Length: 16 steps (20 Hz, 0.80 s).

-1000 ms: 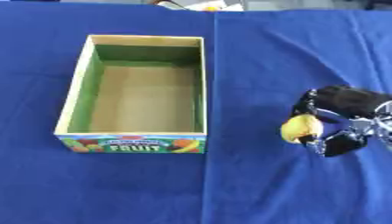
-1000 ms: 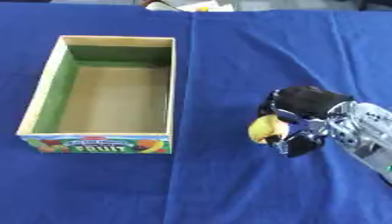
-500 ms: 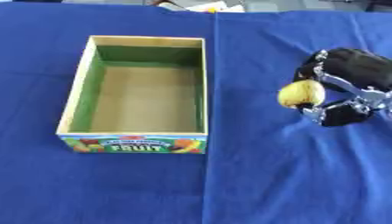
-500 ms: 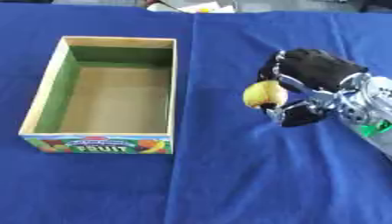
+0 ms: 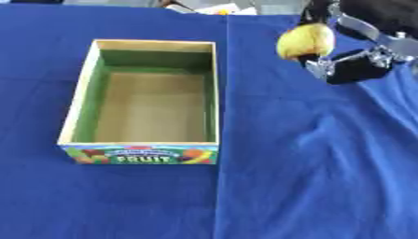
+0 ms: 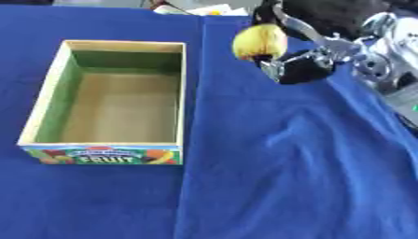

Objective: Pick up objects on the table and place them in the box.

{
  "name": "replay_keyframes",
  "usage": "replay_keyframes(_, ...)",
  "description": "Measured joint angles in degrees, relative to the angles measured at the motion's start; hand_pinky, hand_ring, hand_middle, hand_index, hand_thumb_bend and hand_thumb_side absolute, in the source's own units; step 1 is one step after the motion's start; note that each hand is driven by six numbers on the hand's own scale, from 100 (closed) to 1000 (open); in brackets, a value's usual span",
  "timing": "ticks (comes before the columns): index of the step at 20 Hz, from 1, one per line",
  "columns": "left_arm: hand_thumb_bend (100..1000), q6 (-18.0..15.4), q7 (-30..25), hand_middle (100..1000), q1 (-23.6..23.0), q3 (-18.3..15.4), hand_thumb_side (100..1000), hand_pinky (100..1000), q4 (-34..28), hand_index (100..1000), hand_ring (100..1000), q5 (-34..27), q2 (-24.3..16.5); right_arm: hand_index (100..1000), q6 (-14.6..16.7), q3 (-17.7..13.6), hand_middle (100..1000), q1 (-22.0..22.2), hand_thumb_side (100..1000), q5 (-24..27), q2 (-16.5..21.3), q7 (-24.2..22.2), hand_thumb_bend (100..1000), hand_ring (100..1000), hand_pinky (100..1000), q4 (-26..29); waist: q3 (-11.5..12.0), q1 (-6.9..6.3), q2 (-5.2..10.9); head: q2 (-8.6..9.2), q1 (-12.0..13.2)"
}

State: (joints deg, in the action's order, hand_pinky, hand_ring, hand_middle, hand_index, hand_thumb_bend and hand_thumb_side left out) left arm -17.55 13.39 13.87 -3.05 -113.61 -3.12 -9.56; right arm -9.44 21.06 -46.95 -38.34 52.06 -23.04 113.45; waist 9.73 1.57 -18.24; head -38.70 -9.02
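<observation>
The robot's right hand (image 6: 314, 44) reaches in from the upper right, raised above the table, black fingers and thumb curled in a pinch. Its silver wrist joints trail toward the right edge.

It looked like a staged test bench rather than a home: a blue cloth (image 5: 310, 177) covered the whole table below the right hand (image 6: 314, 39), with only a printed "FRUIT" box (image 5: 140, 153) to its left.
</observation>
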Motion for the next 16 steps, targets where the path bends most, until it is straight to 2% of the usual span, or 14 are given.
replay_keyframes(4,100,-0.06,-0.21,832,-0.2,0.05,988,559,0.0,722,832,-0.4,0.0,468,0.12,1.51,409,-6.63,180,-3.28,-6.96,-0.88,100,519,605,-1.9,0.19,0.0,0.45,-0.04,-0.69)
replay_keyframes(7,100,-0.08,-0.28,832,-0.21,0.31,988,559,0.0,723,833,-0.65,0.0,458,0.77,2.8,405,-10.15,189,-6.79,-13.02,-0.57,100,512,595,-6.1,0.59,-0.02,0.49,-0.09,-1.16)
replay_keyframes(12,100,-0.17,-0.5,832,-0.25,0.36,988,559,0.0,723,832,-0.91,0.0,455,2.43,4.22,406,-14.42,196,-12.19,-21.94,1.0,100,511,594,-14.97,1.34,0.01,0.67,-0.5,-1.84)
replay_keyframes(16,100,-0.21,-0.63,832,-0.25,0.54,988,560,0.0,724,832,-1.1,0.0,451,3.71,4.43,403,-15.64,199,-16.78,-28.32,2.76,100,507,588,-22.83,1.77,0.09,0.67,-0.49,-2.46)
